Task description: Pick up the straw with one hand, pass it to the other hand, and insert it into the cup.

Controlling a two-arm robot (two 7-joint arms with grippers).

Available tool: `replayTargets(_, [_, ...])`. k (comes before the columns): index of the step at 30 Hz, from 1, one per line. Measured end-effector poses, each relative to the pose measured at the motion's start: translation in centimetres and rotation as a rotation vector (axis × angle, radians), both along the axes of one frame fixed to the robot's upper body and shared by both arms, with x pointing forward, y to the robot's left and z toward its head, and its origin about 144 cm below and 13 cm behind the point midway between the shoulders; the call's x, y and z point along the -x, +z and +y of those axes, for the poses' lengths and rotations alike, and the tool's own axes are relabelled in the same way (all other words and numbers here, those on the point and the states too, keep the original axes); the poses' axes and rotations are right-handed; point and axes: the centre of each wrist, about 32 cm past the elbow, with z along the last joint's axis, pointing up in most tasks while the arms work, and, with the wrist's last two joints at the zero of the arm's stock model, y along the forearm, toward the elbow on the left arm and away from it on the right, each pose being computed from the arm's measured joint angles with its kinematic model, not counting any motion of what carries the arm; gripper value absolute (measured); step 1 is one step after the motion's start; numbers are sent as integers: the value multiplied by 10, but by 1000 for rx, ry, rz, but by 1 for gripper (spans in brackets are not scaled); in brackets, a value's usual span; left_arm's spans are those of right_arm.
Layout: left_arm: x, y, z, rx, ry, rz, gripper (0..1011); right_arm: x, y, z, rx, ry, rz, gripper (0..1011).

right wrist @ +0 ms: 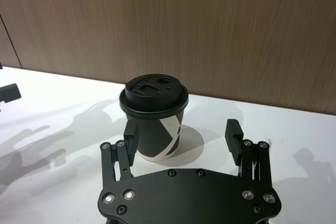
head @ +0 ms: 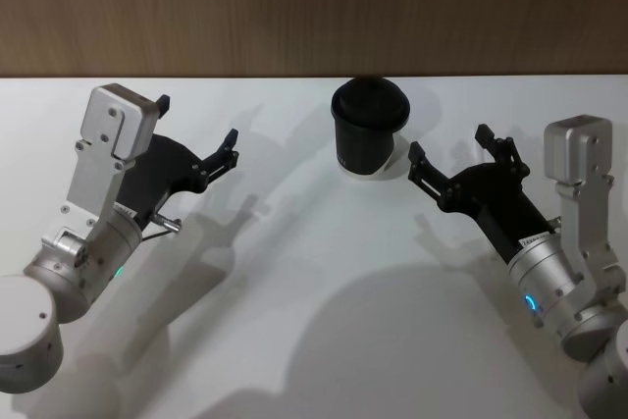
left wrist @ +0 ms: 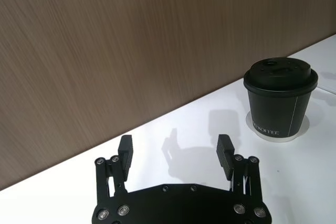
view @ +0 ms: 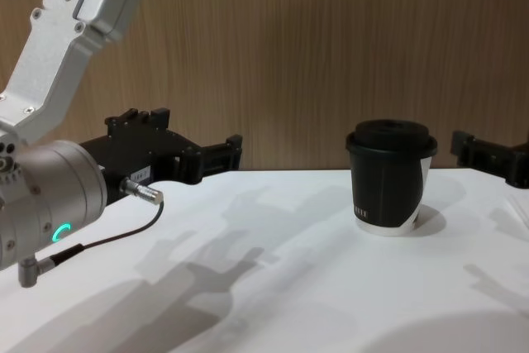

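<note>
The black cup with its domed lid stands upright at the back middle of the white table, also seen as the cup, the cup and the cup. My left gripper hovers open and empty to the cup's left, well apart from it; its own view shows the gripper above bare table. My right gripper is open and empty just right of the cup, aimed at it, with the cup beyond its fingers. The straw lies on the table by my right gripper, mostly hidden.
A brown wood-panel wall runs along the table's far edge right behind the cup. A thin dark cable with a metal plug hangs off the left arm. The white table stretches toward me between the arms.
</note>
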Motion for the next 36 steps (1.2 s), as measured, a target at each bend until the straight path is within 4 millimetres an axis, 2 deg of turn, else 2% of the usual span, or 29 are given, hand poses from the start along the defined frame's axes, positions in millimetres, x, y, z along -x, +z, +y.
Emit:
replayTargets(19, [0,0,0,0,0,0,1003,-2,0,-2,2,-3,9,1001])
replayTargets(36, [0,0,0,0,0,0,1003,-4,0,-15,18,-21,77,1001])
